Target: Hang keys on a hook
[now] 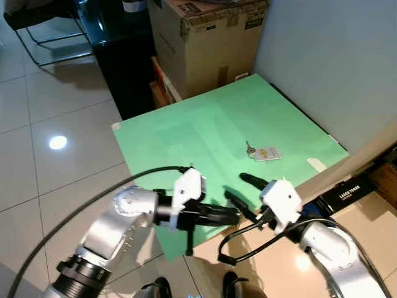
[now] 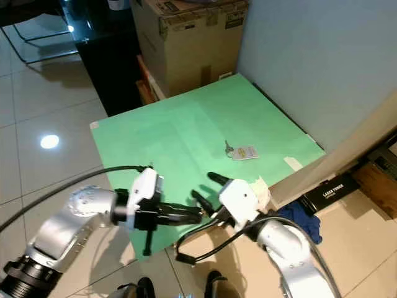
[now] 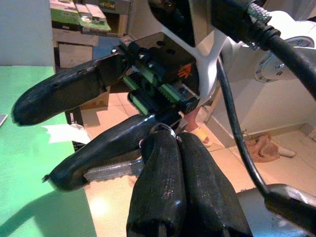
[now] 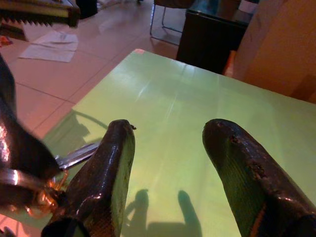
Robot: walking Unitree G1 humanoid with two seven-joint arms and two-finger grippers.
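My left gripper (image 1: 232, 215) is shut on a silver key (image 3: 111, 171) with a ring (image 3: 163, 129), high over the front edge of the green mat (image 1: 205, 130). The right gripper (image 1: 245, 191) stands open right next to it, tip to tip. In the right wrist view the key's blade (image 4: 76, 155) lies just outside one of the right fingers (image 4: 113, 163), not in the gap between them. A second bunch of keys with a pale tag (image 1: 263, 153) lies on the mat further back, towards the wall.
A large cardboard box (image 1: 205, 43) and a black cabinet (image 1: 124, 56) stand behind the mat. A grey wall (image 1: 335, 56) runs along its right side. A black toner box (image 1: 350, 189) and a blue cloth (image 2: 298, 217) lie at the right. Tiled floor (image 1: 56, 161) spreads to the left.
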